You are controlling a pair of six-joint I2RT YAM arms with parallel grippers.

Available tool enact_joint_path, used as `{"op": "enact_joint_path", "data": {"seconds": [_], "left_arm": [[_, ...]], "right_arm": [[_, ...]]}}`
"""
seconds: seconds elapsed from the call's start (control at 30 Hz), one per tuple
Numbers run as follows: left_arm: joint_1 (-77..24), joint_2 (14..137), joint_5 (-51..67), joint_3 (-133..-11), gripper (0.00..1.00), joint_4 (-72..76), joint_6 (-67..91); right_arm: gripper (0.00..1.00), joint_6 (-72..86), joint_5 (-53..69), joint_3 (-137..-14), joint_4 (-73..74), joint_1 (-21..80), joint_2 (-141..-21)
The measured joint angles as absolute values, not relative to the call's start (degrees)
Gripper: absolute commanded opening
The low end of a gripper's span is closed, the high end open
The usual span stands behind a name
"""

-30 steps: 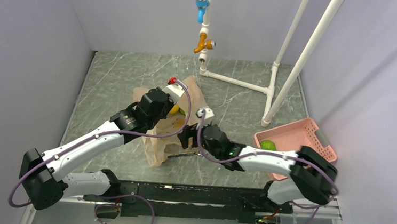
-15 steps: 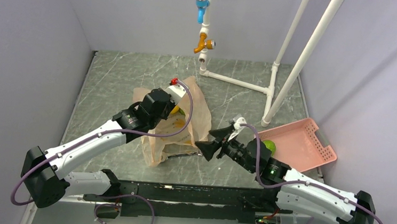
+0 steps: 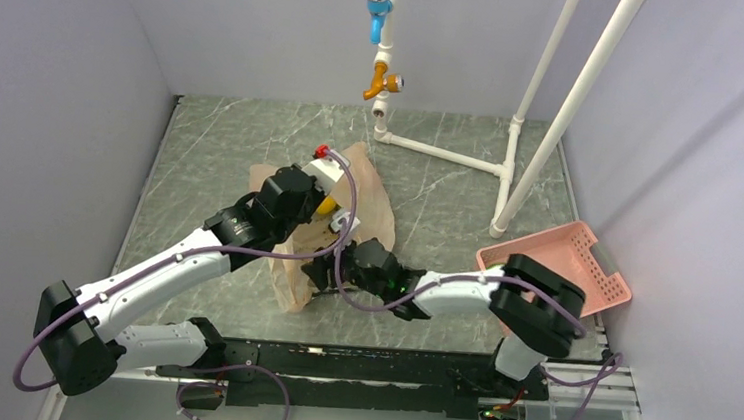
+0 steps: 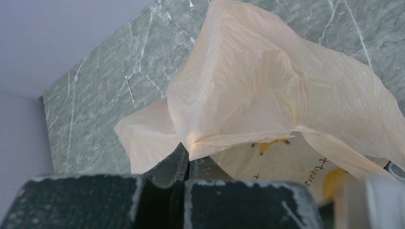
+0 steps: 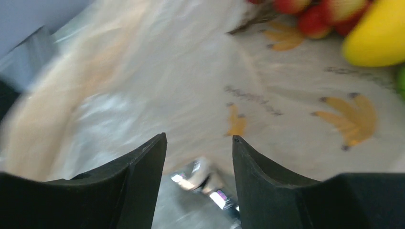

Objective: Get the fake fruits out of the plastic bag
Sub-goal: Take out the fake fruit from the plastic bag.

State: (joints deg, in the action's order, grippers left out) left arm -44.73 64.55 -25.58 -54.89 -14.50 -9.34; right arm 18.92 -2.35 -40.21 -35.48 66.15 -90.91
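The left gripper is clamped on the upper edge of the limp plastic bag, the right gripper is spread at its mouth, and the fake fruits inside it look light, hard and slippery, so grip one across its middle.

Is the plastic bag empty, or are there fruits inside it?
Not empty: the right wrist view shows a yellow fruit and red fruits lying inside the plastic bag.

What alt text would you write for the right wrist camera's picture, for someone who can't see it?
The right gripper, two black fingers standing open, points at a crinkly peach plastic bag printed with yellow-orange marks. At the top right lie a yellow fruit and some red fruits; the picture is blurred.
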Motion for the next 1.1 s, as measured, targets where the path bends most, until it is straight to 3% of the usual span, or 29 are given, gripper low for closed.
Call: {"op": "enact_joint_path", "data": {"seconds": [0.27,0.5,1.1], "left_arm": [[-45.0,64.5,-25.6,-54.5,0.00,-14.4,-9.3],[-45.1,65.1,-25.3,-54.5,0.00,-14.4,-9.1],[-45.1,70.2,-25.3,-54.7,0.00,-14.1,-6.7]], "right_arm": [[0.68,20.9,-15.4,-46.0,-39.6,55.0,-103.7],[0.86,19.5,-25.3,-49.4,-39.8,54.4,-105.5],[0.87,24.8,-27.3,-56.5,-39.5,47.2,-114.3]]}}
